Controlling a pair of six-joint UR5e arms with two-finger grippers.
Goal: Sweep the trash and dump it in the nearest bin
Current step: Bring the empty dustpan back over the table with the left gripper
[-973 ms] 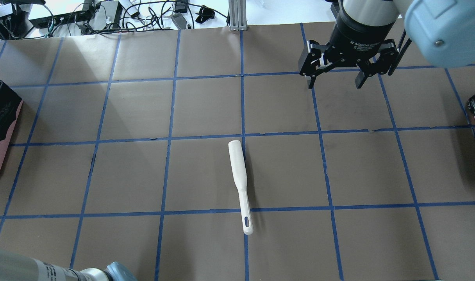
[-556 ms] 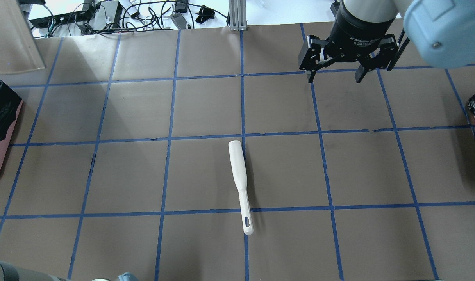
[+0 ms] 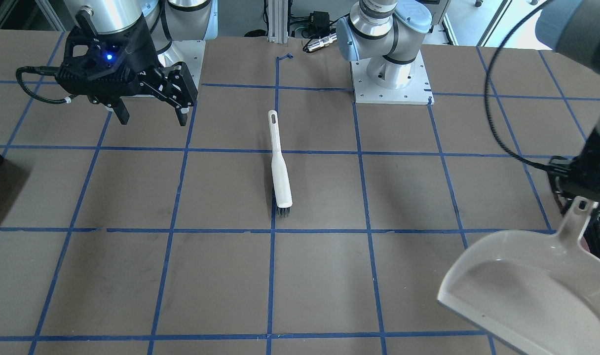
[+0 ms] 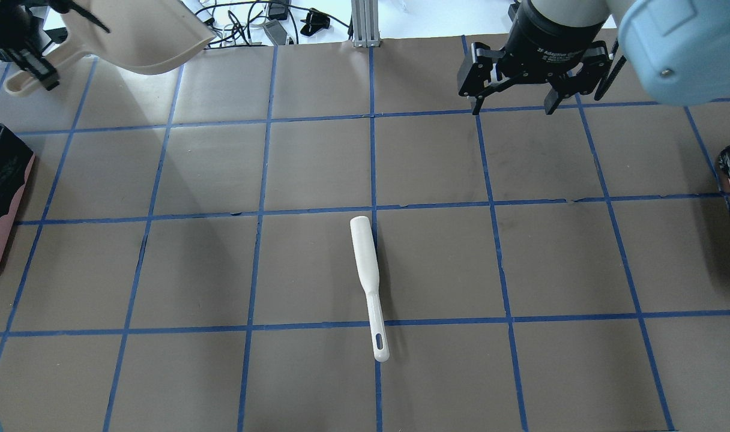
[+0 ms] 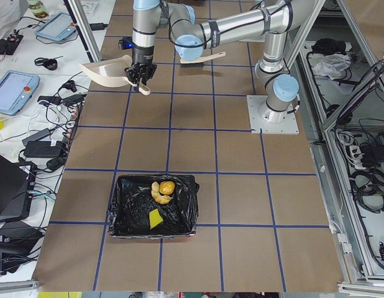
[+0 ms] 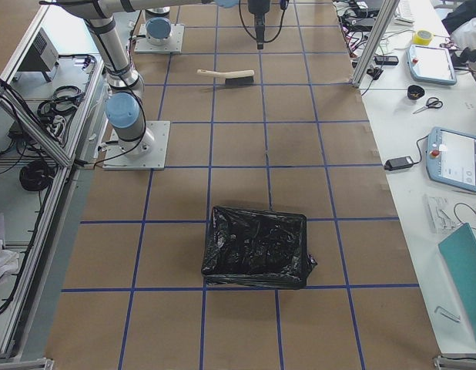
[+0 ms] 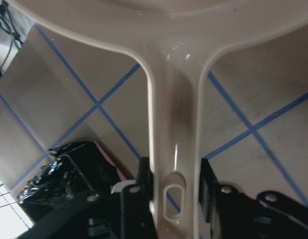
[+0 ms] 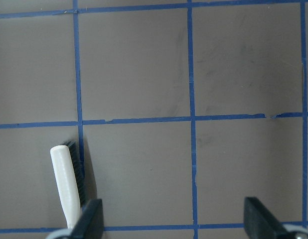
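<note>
Beige plastic fills the far left corner of the overhead view now: the dustpan (image 4: 143,36), absent there a second ago and only an edge shortly after, has swung in above the far side of the table (image 4: 221,168), lifted clear of the surface. My left claw (image 7: 175,186) is closed narrow on its handle, one finger either side of the hanging hole. From the front the pan's scoop looks bare, with nothing lying in it. The side view explains why: the trash (image 5: 161,195) already sits inside the bin (image 5: 117,217) at my left end of the table, a bread-like lump (image 5: 166,186) above a yellow wedge (image 5: 155,218) on the black bag. The pan now hangs well apart from that bin, so I judge the dump is done and I am carrying the empty pan away. My right claw (image 4: 512,110) has drifted a little toward the far edge of the table over the same second. It stays spread wide with nothing between its fingers, high over bare table. The brush (image 4: 365,264) has not shifted; it lies flat near the middle of the table, bristles pointing away from my base, touched by neither claw. I see no scraps left on the table in any view, so what remains, as I read it, is only to set the dustpan down somewhere sensible and let go of it.
</note>
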